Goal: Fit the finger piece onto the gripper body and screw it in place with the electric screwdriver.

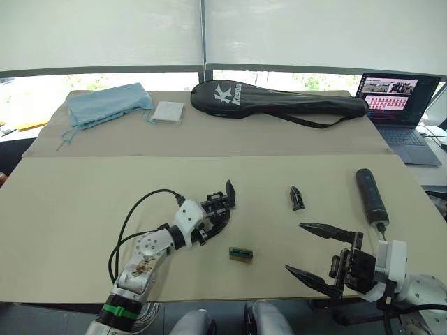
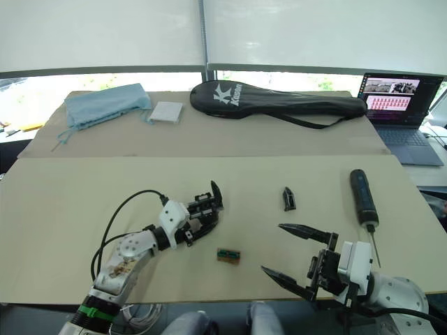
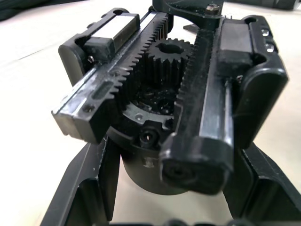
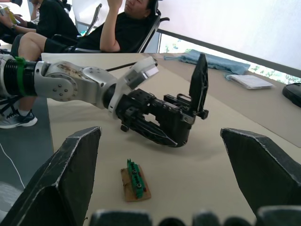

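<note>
head eyes: look down over my counter (image 1: 84, 202) | left wrist: pressed close on gripper body (image 3: 169, 103) | right wrist: low, faces it too

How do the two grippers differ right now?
The left gripper is shut on the gripper body, holding it with its one finger pointing up; the right gripper is open and holds nothing. The left gripper sits near the table's middle, the right gripper nearer the front edge, beside the screwdriver. Both have black fingers and both are over the table.
</note>
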`<state>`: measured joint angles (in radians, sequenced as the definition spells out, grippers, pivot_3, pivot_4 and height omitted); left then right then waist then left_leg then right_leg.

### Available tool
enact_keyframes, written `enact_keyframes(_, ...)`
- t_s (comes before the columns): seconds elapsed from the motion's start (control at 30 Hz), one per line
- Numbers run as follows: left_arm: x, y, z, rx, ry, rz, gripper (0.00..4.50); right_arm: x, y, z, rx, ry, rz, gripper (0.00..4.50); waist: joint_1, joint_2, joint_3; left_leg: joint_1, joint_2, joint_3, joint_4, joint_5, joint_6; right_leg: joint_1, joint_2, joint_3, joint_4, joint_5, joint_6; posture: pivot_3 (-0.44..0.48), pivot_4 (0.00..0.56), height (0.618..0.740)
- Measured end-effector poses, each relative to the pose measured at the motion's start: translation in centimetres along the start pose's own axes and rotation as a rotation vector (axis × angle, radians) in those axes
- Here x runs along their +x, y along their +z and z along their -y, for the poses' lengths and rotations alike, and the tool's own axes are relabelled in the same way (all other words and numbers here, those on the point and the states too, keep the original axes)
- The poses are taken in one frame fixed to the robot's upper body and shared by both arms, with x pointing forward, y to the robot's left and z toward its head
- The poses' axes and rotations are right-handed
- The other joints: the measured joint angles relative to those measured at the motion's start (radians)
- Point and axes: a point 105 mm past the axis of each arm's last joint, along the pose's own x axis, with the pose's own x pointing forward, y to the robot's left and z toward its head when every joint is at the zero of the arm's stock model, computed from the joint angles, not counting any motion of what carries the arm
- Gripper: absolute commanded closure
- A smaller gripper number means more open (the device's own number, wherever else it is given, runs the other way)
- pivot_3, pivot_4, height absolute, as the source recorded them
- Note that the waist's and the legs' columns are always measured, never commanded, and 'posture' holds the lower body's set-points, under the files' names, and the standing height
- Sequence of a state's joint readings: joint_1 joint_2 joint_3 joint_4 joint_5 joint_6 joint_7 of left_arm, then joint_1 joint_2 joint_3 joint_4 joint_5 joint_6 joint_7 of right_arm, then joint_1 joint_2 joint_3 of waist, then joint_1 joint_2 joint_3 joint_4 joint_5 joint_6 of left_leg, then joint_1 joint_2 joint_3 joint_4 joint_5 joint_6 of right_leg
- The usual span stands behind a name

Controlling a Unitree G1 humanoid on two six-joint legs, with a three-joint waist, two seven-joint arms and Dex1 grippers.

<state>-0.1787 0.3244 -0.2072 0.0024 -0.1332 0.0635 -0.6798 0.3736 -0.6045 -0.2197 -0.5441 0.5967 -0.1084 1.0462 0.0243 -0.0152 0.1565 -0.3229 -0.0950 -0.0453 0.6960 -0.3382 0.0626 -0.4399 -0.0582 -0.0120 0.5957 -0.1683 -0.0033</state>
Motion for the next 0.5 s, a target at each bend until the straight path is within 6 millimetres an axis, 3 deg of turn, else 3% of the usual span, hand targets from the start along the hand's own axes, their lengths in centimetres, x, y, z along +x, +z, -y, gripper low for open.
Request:
enact_keyframes(0.47,1.5,-0.1,1.7,0.029,-0.131,0.037,2.16,-0.1,0.0,0.1,-0.037,-0.021,-0.007,0.00,0.012,0.004,-0.002,0.000,0.000,0.000,0.000,0.002,0.003,0.001,0.000,0.000,0.000,0.000,0.000,0.000,0.150,0.740)
enact_keyframes(0.5,1.5,-0.2,1.7,0.025,-0.142,0.036,1.66,-0.1,0.0,0.1,-0.042,-0.016,-0.009,0.00,0.013,0.005,-0.002,0.000,0.000,0.000,0.000,0.002,0.003,0.001,0.000,0.000,0.000,0.000,0.000,0.000,0.150,0.740)
